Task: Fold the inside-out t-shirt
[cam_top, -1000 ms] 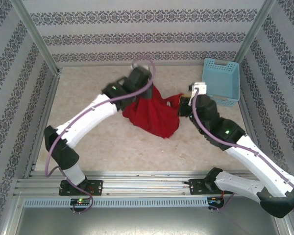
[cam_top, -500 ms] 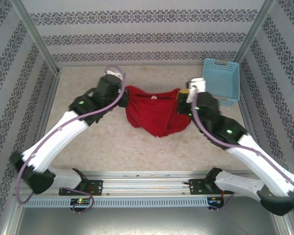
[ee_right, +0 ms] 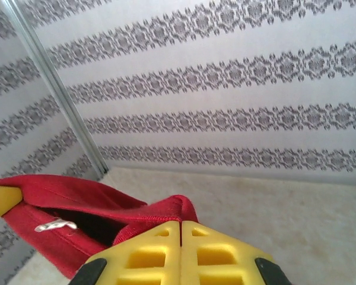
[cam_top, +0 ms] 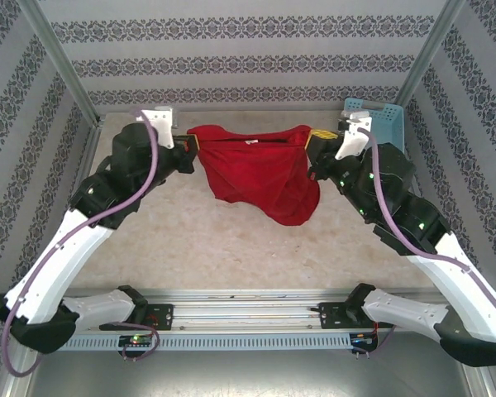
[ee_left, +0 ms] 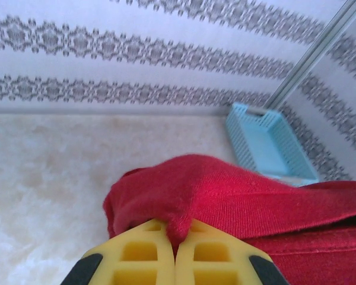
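The inside-out t-shirt [cam_top: 260,178] is red and hangs stretched between my two grippers above the back of the table, its lower part sagging to a point at the right. My left gripper [cam_top: 190,147] is shut on the shirt's left top corner. In the left wrist view the yellow fingers [ee_left: 136,255] pinch a fold of red cloth [ee_left: 225,190]. My right gripper [cam_top: 310,142] is shut on the right top corner. In the right wrist view a red hem [ee_right: 160,214] comes out from between the shut gripper [ee_right: 181,228], and a white label [ee_right: 50,225] shows inside the shirt.
A light blue basket [cam_top: 390,122] stands at the back right corner, partly behind the right arm, and shows in the left wrist view [ee_left: 267,145]. Patterned walls and metal frame posts [cam_top: 62,70] close in the beige table [cam_top: 231,240].
Both grippers have moved apart and toward the back wall, lifting the shirt. The crumpled cloth is now pulled out wide between them.
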{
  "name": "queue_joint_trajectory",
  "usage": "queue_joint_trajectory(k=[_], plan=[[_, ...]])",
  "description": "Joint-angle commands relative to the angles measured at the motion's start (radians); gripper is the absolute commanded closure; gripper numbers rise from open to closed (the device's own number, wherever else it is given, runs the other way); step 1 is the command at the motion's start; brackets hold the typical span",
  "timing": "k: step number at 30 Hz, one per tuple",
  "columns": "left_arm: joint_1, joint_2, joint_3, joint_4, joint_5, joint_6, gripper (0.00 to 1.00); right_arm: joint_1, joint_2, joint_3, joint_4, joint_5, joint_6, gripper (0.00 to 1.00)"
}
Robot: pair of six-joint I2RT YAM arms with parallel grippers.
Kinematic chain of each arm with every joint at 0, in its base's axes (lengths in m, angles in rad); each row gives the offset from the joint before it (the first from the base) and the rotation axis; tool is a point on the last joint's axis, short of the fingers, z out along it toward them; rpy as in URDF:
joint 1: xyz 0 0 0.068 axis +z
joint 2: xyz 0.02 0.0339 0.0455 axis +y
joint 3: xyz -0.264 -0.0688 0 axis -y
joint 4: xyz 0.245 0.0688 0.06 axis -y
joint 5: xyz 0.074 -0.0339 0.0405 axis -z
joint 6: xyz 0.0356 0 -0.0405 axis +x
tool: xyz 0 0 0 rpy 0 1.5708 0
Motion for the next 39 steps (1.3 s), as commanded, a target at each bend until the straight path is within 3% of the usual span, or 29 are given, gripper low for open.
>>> queue_joint_trajectory(k=[1,7,10,13,17,22,23,25,27,30,35,39], plan=[[0.023,0.072,-0.192,-0.009,-0.028,-0.052,1.0,0.014,0.112,-0.086,0.008,-0.049,0.039,1.0],[0.15,0.086,-0.394,-0.04,0.003,-0.13,0.94,0.016,0.313,-0.101,0.031,-0.115,0.091,1.0],[0.158,0.084,-0.411,-0.078,0.027,-0.109,0.73,0.021,0.405,-0.041,0.038,-0.209,0.103,1.0],[0.144,-0.031,-0.481,0.004,0.103,-0.106,0.53,0.035,0.467,0.002,0.063,-0.284,0.12,1.0],[0.127,-0.172,-0.557,0.084,0.184,-0.105,0.44,0.047,0.533,0.036,0.083,-0.33,0.142,1.0],[0.095,-0.204,-0.624,0.182,0.278,-0.093,0.4,0.051,0.623,0.095,0.051,-0.389,0.163,1.0],[0.09,-0.201,-0.64,0.218,0.311,-0.098,0.38,0.052,0.631,0.106,0.038,-0.395,0.164,0.94],[0.083,-0.194,-0.67,0.288,0.35,-0.12,0.36,0.049,0.625,0.113,0.014,-0.391,0.164,0.68],[0.08,-0.172,-0.685,0.348,0.377,-0.138,0.33,0.038,0.588,0.094,-0.007,-0.38,0.163,0.54],[0.072,-0.106,-0.672,0.372,0.381,-0.149,0.3,0.008,0.503,0.006,-0.005,-0.337,0.166,0.44],[0.06,0.029,-0.624,0.337,0.311,-0.171,0.24,-0.064,0.426,-0.202,0.023,-0.305,0.177,0.41],[0.06,0.143,-0.591,0.282,0.257,-0.212,0.2,-0.059,0.445,-0.334,0.1,-0.303,0.132,0.36]])
